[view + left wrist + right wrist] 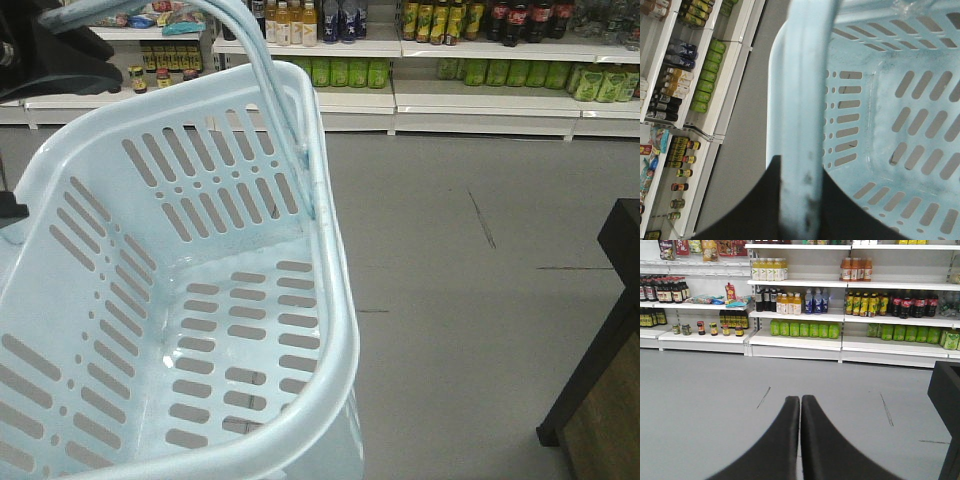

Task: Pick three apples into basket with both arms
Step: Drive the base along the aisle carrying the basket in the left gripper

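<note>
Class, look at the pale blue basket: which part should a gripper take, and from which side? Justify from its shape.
Grip the handle at its middle, coming from above, jaws across its width. It is a narrow strap arching over the open top of the basket; its walls are broad.

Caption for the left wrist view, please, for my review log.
Left pincer grips the handle of the empty pale blue basket, drink shelves lining the grey floor beyond.

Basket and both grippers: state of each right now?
Pale blue slotted plastic basket: empty, no apples inside.
Thin blue basket handle: raised, gripped.
Black left gripper: shut on the handle.
Black right gripper: shut, holding nothing.
</note>
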You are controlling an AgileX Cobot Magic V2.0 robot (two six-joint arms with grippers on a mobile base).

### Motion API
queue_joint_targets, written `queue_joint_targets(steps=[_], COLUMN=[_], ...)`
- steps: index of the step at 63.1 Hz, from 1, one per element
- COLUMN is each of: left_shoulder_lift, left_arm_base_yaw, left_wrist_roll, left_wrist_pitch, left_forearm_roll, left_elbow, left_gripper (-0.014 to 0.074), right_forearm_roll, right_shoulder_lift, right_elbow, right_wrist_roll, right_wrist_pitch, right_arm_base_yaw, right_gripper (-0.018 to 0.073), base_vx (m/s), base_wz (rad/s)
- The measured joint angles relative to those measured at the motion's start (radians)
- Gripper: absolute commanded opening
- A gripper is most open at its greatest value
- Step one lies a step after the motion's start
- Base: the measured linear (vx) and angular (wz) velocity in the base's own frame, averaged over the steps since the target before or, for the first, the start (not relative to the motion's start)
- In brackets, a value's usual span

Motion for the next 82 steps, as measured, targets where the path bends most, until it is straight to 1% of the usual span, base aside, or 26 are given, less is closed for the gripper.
queue_joint_targets(steps=[82], left_shoulder_lift=[0.001], left_arm_base_yaw=[0.000], left_wrist_roll=[0.000], left_wrist_pitch=[-0.001], left_forearm_roll=[0.001], left_elbow=[0.000], left_gripper=[-0.0006], right_forearm_roll=[0.000], right_shoulder_lift=[0.000], right_elbow=[0.000], right_wrist_roll=[0.000], right_wrist_pitch=[0.000], right_arm_base_yaw=[0.000], right_gripper=[-0.0008], base_vx=[0.09], base_wz=[-0.01])
